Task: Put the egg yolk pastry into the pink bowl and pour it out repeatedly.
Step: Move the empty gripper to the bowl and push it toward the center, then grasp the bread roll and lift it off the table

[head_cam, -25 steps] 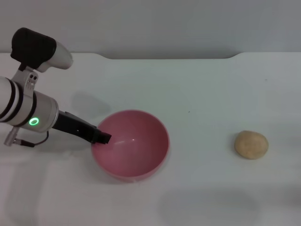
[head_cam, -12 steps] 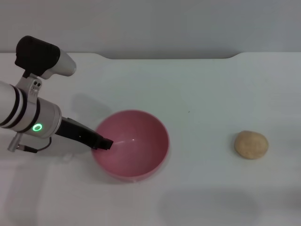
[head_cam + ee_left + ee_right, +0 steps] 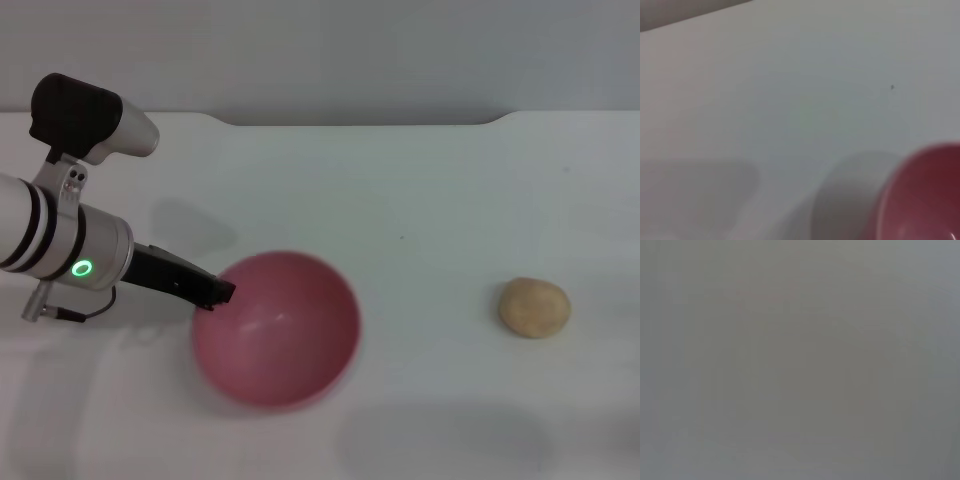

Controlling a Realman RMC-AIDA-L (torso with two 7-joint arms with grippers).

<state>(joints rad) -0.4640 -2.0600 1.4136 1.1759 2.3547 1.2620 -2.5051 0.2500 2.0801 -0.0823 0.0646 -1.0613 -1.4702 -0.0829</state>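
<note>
1 left gripper [image 3: 213,294] clenches the pink bowl [image 3: 277,330] rim near the table's [image 3: 420,180] front-left; light, slippery plastic; the soft egg yolk pastry [image 3: 535,307] wants a gentle side grasp.

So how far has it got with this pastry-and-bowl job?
One pour looks done: the egg yolk pastry lies on the table, outside the empty pink bowl. In hand: the left gripper grips the bowl's rim. Left: putting the pastry in again.

A white table [image 3: 420,180] with a notched far edge meets a plain grey wall [image 3: 330,50].
</note>
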